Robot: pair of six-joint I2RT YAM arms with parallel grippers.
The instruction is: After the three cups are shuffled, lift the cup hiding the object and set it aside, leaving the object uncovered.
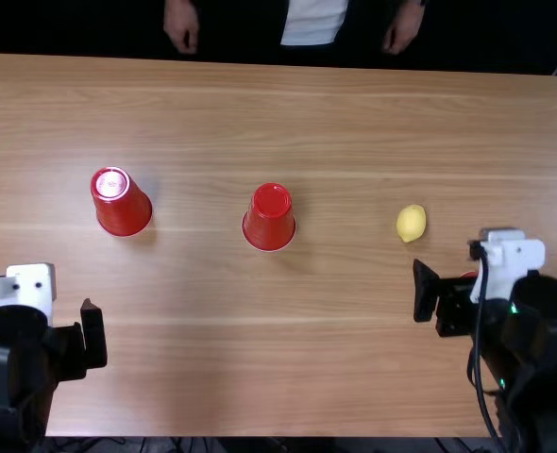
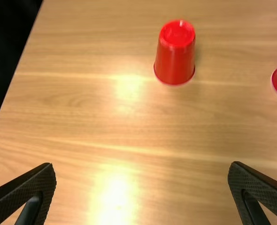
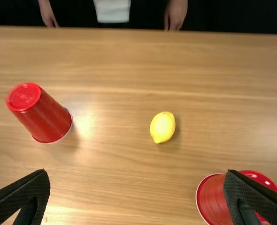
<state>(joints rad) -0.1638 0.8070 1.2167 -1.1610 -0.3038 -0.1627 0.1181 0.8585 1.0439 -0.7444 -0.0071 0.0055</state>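
Yellow lemon (image 3: 162, 127) lies bare just ahead of the wide-open, empty right gripper (image 3: 138, 208).

wooden table (image 1: 354, 113) bears left cup (image 1: 120, 201), middle cup (image 1: 270, 217), right cup (image 3: 211, 197) and lemon (image 1: 411, 224).

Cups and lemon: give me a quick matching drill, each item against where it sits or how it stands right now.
Items:
1. lemon
2. left cup
3. middle cup
4. third cup

States:
A. upside down, centre of the row
B. beside the right end effector
C. uncovered, out in the open
D. upside down, farthest from the lemon

Pairs: 1-C, 2-D, 3-A, 4-B
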